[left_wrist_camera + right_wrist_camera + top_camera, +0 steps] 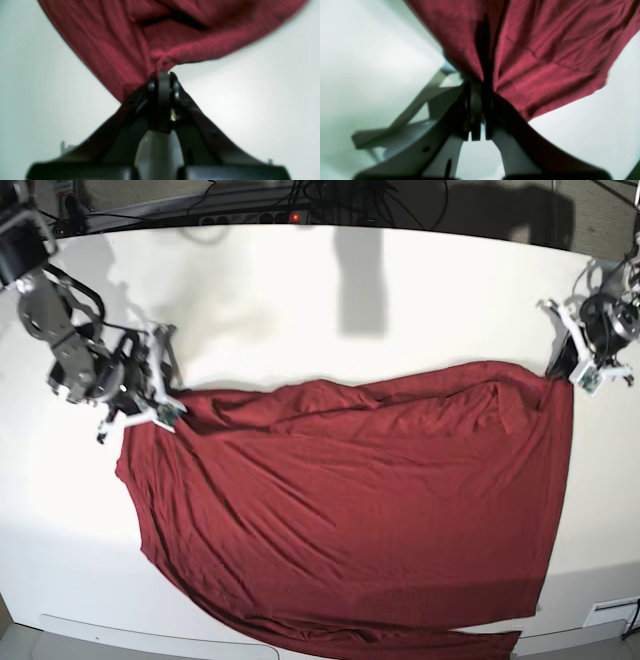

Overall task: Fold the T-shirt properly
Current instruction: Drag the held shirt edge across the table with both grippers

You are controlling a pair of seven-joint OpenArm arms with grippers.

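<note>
The maroon T-shirt (350,520) lies spread across the white table (300,310), its long axis running between the left gripper (163,72) and right gripper (476,83) (each clamped on a far corner).

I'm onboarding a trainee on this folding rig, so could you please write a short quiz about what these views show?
1. True or false: both hands are closed on the T-shirt.
2. Which hand grips the corner at the base view's right? A) left hand B) right hand
3. What does the shirt rest on?

Key:
1. True; each wrist view shows shut jaws pinching red fabric.
2. A.
3. The white table, with the near hem at its front edge.
</note>
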